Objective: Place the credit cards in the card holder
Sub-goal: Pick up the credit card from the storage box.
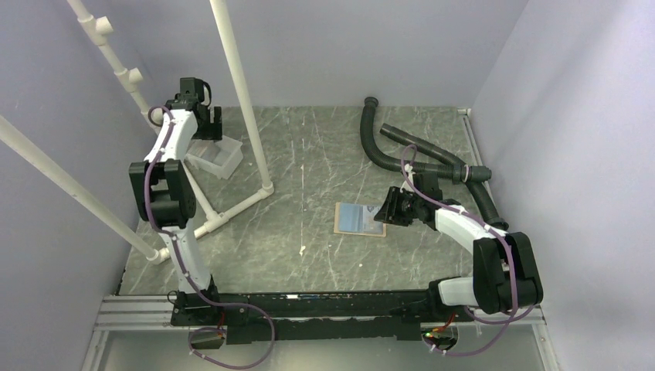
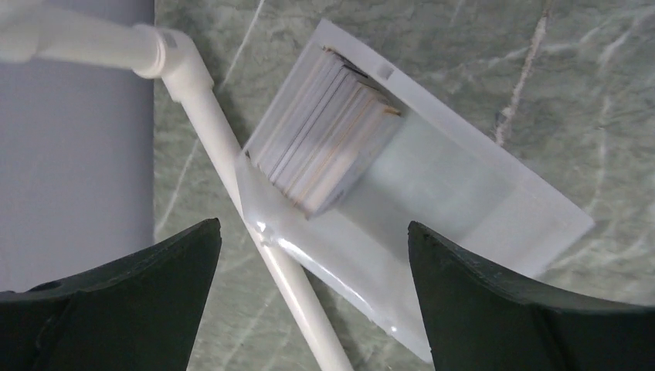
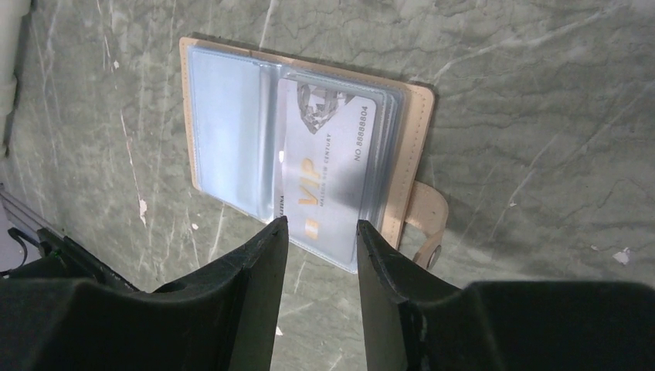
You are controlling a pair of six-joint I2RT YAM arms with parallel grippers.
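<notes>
The card holder (image 1: 360, 219) lies open on the table, tan outside with pale blue clear sleeves. In the right wrist view (image 3: 417, 154) its snap tab (image 3: 429, 220) sticks out from the right edge, and a silver VIP credit card (image 3: 328, 166) sits in its right sleeve. My right gripper (image 3: 322, 226) hovers at the holder's near edge (image 1: 384, 210), its jaws slightly apart and empty. My left gripper (image 2: 314, 228) is wide open above the white tray (image 2: 479, 193), far left (image 1: 210, 124). A stack of several credit cards (image 2: 324, 143) stands on edge in the tray.
White PVC pipes (image 1: 243, 85) form a frame at the left, and one pipe (image 2: 224, 147) runs along the tray's edge (image 1: 220, 158). Black hoses (image 1: 417, 154) lie at the back right, behind the right arm.
</notes>
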